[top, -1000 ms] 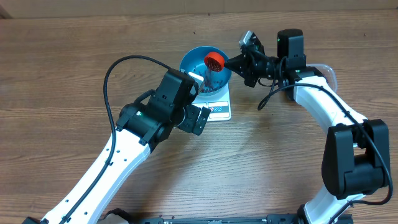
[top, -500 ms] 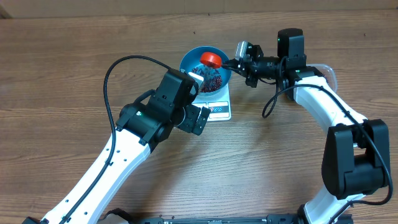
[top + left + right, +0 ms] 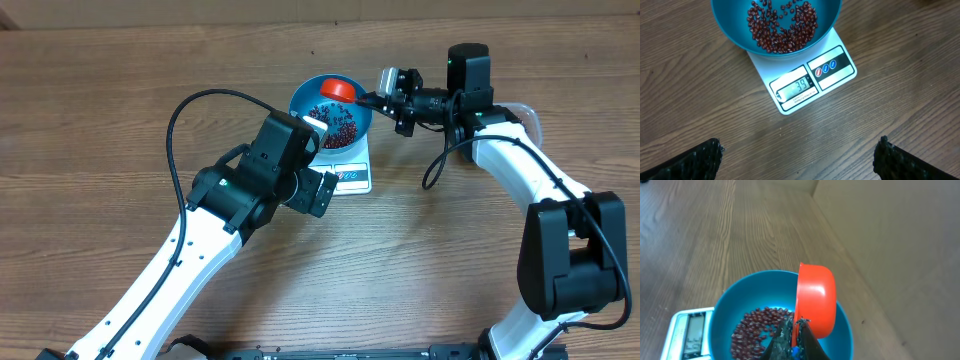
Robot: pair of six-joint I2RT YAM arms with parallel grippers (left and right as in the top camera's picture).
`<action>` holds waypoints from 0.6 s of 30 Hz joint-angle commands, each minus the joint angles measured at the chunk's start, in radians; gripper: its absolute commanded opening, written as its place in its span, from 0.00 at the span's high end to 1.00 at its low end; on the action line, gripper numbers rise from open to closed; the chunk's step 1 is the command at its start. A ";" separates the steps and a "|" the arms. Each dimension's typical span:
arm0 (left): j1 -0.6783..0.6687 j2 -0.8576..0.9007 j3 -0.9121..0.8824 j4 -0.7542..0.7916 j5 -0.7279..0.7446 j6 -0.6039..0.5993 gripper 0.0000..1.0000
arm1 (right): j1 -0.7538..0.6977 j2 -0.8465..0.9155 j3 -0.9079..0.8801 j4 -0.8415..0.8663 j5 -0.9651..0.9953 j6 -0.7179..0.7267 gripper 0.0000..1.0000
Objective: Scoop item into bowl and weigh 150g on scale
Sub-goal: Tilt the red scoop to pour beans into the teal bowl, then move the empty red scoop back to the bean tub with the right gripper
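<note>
- The right claw (image 3: 792, 347) is clamped tight on the thin handle of a round orange-red plastic scoop (image 3: 815, 300). The scoop is tipped on its side over the round deep blue bowl (image 3: 722, 312).
- The small dark red-maroon oval beans (image 3: 780, 25) lie heaped in the bottom of the bowl, below and just ahead of that claw.
- The bowl sits on the small flat white rectangular kitchen scale (image 3: 765, 65), which rests on the brown wooden table (image 3: 690, 110).
- The left claw (image 3: 800, 165) is spread wide and holds nothing. It hovers over the table on the display side of the scale, apart from the bowl and beans.
- Only the left wrist view clearly shows the scale's grey display window (image 3: 797, 86), which is lit and reads 39.
- Only the right wrist view shows the grip on the handle close up.
- Only the overhead view shows both arms flanking the bowl, with the scoop above its far rim and the left arm covering a corner of the scale.
</note>
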 commanded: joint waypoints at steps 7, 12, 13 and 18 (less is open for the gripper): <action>-0.002 0.008 0.012 0.000 0.004 0.022 0.00 | -0.159 -0.112 0.042 0.007 0.018 0.661 0.96; -0.002 0.008 0.012 0.000 0.004 0.022 0.01 | -0.303 -0.207 0.042 -0.043 0.055 0.850 0.96; -0.002 0.008 0.012 0.000 0.004 0.022 0.00 | -0.336 -0.228 0.042 -0.074 0.064 0.850 0.96; -0.002 0.008 0.012 0.000 0.004 0.022 0.01 | -0.476 -0.319 0.042 -0.292 0.132 0.850 0.96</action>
